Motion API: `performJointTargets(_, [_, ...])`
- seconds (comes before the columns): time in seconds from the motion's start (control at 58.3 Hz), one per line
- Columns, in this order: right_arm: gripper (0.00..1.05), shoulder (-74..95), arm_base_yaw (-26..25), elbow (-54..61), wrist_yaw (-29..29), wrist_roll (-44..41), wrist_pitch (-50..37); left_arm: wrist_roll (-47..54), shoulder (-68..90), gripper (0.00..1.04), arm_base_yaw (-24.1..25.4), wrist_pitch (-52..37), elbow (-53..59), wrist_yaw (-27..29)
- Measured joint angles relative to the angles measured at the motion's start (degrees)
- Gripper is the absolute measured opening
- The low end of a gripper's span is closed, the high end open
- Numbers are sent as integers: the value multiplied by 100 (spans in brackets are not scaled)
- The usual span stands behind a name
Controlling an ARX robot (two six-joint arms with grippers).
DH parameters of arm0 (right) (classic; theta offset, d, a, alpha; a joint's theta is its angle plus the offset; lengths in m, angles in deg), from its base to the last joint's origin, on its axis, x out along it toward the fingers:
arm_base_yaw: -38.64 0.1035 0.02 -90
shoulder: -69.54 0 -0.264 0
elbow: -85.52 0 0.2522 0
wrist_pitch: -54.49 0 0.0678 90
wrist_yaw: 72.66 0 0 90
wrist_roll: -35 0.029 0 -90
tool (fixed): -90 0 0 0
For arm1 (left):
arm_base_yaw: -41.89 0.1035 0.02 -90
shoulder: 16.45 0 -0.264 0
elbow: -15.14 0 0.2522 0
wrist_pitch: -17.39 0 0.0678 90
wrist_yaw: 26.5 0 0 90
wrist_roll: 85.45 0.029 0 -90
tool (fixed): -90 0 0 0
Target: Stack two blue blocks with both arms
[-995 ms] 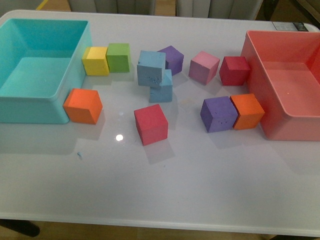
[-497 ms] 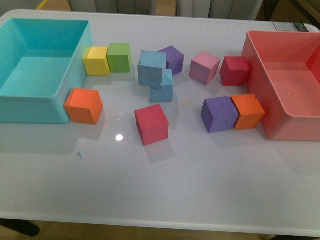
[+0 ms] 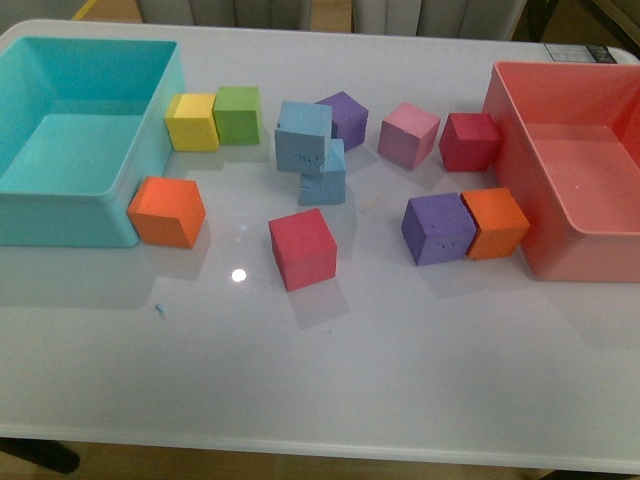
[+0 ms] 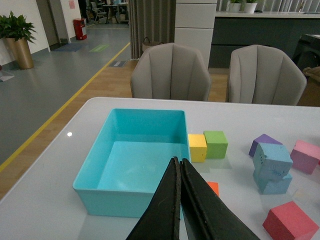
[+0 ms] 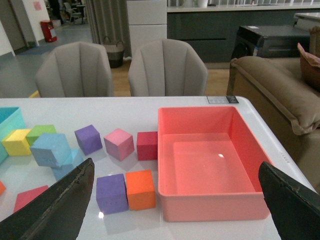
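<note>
The 2 blue blocks are already one on the other near the middle back of the white table (image 3: 400, 380): the upper blue block (image 3: 303, 136) sits skewed on the lower blue block (image 3: 325, 178), overhanging it toward the robot's left and rear, and no gripper touches either. Just behind the stack stands a purple cube (image 3: 345, 115), apart from the upper block. In the front view neither arm shows. The left gripper (image 4: 179, 165) appears only in its wrist view, its 2 black fingers pressed together with nothing between them, held above the table by the turquoise bin (image 3: 60, 215). The right gripper (image 5: 175, 195) has its fingers spread wide apart at the edges of its wrist view, empty, above the table near the red bin (image 3: 520, 190). A yellow cube (image 3: 192, 122) and a green cube (image 3: 238, 113) sit side by side next to the turquoise bin, with an orange cube (image 3: 166, 211) at that bin's near corner. A red cube (image 3: 302, 248) lies in front of the stack. A pink cube (image 3: 408, 134) and a dark red cube (image 3: 468, 141) stand further right, and a second purple cube (image 3: 438, 228) touches a second orange cube (image 3: 494, 222) by the red bin.
</note>
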Motion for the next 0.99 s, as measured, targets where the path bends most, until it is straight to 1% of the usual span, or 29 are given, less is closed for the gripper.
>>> performJointTargets(0.326, [96,0,0,0,0,0,0,-2,-573,2,0,573,0,0])
performJointTargets(0.36, [96,0,0,0,2,0,0,0,-745,2,0,774,0,0])
performJointTargets(0.412, [96,0,0,0,0,-2,0,2,-1220,2,0,1419,0,2])
performJointTargets(0.446, [96,0,0,0,0,0,0,0,-1388,2,0,1523,0,0])
performJointTargets(0.943, [96,0,0,0,2,0,0,0,-1554,2,0,1574,0,0])
performJointTargets(0.977, [96,0,0,0,2,0,0,-4,-1554,3,0,1574,0,0])
performJointTargets(0.995, [96,0,0,0,0,0,0,0,-1554,7,0,1574,0,2])
